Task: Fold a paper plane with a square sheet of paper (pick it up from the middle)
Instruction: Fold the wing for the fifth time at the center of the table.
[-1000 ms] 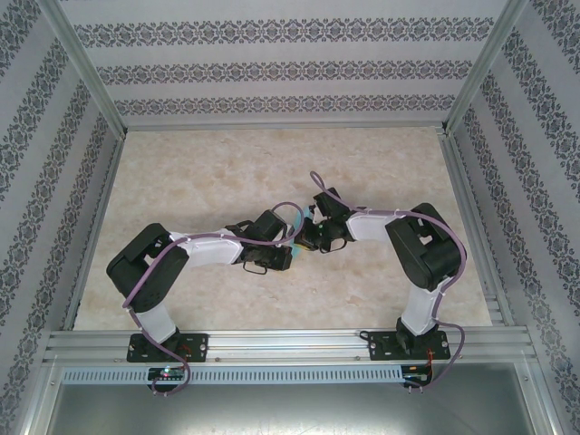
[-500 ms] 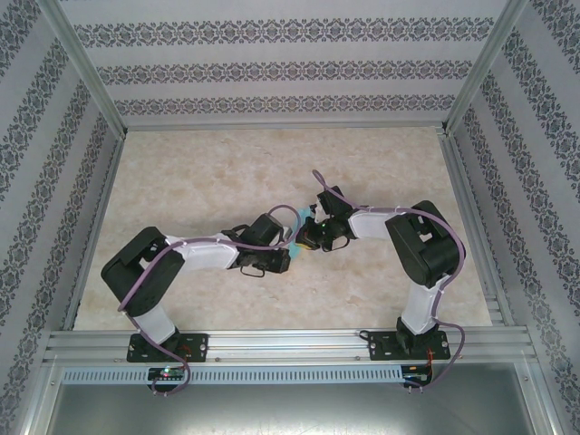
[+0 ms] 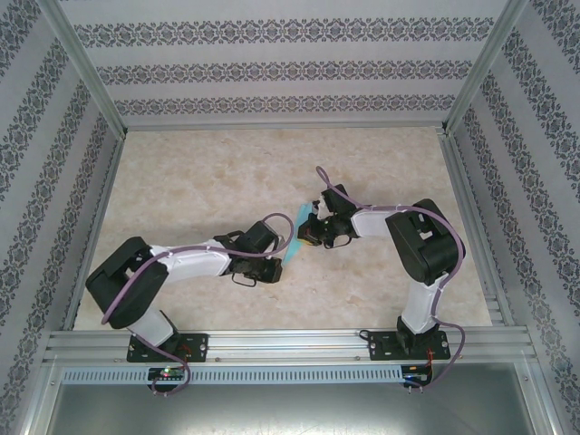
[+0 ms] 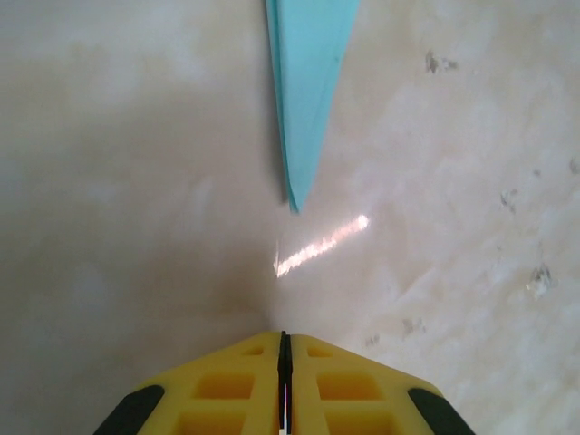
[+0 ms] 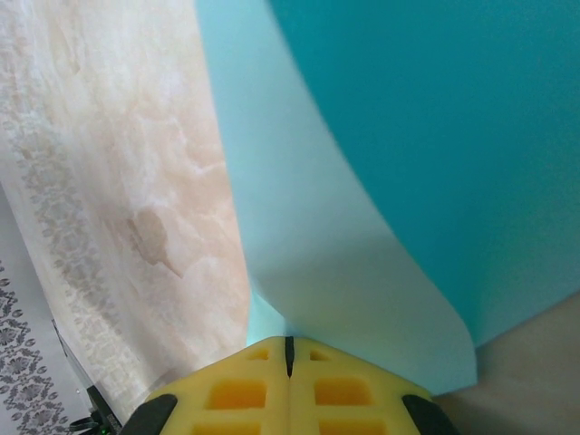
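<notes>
The left tool [image 4: 285, 343] is pulling back from the paper plane [image 4: 306, 100]. 1 second ago it was crowding in against the right tool [image 5: 290, 346], with the paper almost hidden between them. The plane's pointed tip is now showing ahead of the left tool and apart from it, over the tabletop [image 4: 109, 181]. I cannot tell whether the tip is touching the surface. Judging by the narrow dart shape, the folding is looking finished, and the right tool alone is carrying the plane. The left tool's fingers are slightly apart, holding nothing. The right tool's fingers are pressing together, pinching the turquoise paper, which is fanning out just ahead of them.
</notes>
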